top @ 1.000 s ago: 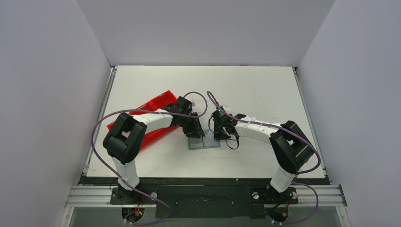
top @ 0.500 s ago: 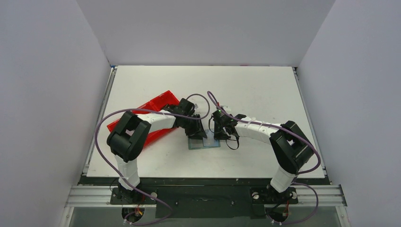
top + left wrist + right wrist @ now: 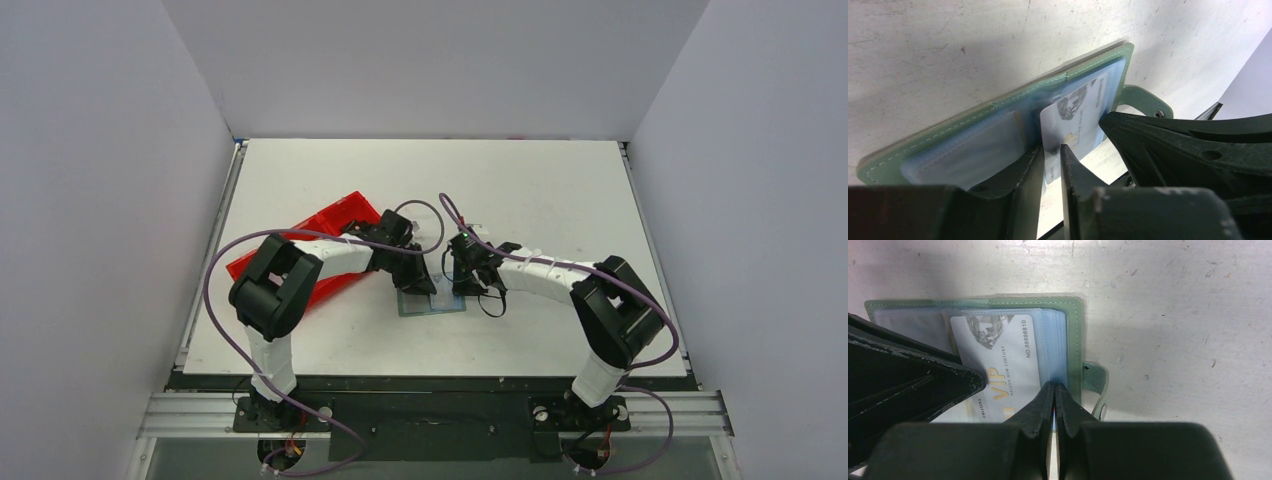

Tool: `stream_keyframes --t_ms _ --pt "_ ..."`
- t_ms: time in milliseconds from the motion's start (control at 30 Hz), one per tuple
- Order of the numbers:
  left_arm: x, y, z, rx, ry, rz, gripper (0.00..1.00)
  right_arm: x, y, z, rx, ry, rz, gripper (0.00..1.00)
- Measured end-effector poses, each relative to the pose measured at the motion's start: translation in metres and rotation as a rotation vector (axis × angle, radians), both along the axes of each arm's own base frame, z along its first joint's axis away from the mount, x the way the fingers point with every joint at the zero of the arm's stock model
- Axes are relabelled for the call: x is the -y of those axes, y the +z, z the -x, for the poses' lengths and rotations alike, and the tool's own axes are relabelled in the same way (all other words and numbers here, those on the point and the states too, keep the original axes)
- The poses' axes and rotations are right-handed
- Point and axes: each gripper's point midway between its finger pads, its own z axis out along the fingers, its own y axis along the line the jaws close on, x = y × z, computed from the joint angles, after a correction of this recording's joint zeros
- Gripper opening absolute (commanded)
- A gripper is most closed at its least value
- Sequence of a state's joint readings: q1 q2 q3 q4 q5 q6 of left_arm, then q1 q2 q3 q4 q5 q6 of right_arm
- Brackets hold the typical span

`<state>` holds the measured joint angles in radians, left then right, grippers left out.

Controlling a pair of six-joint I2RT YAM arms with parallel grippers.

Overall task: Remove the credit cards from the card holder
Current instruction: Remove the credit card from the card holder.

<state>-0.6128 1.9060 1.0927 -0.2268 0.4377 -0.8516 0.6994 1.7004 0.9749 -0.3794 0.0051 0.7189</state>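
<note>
1. Since a second ago the left arm's elbow has swung a little toward the middle of the table [image 3: 540, 190], and the left claw [image 3: 1051, 150] has narrowed its jaws. The card holder [image 3: 436, 304] has stayed put.
2. The card holder lies open and flat near the middle of the table, somewhat toward the near edge, between the two claws.
3. A pale credit card [image 3: 1008, 350] printed with gold "VIP" sticks partly out of a clear sleeve [image 3: 963, 150] of the holder.
4. The left claw's jaws stand close on either side of the card's near edge. Whether they actually pinch it cannot be told.
5. The right claw [image 3: 1054, 386] is clenched, with its tips against the sleeves' edge just beside the holder's green tab [image 3: 1095, 380].
6. A red tray [image 3: 332, 217] sits slantwise toward the table's left edge, partly under the left arm.
</note>
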Motion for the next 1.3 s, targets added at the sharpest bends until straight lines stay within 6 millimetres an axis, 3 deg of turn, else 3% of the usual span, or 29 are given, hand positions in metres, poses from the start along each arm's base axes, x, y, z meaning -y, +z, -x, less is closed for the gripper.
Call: stream_keyframes --t_ms 233,1300 --pt "-0.001 -0.002 0.000 -0.007 0.011 0.012 0.00 0.000 -0.001 0.000 0.000 -0.004 -0.009 0.00" --pt "-0.028 0.002 0.001 -0.009 0.035 0.034 0.00 0.001 -0.002 -0.001 -0.017 -0.027 -0.032 0.00"
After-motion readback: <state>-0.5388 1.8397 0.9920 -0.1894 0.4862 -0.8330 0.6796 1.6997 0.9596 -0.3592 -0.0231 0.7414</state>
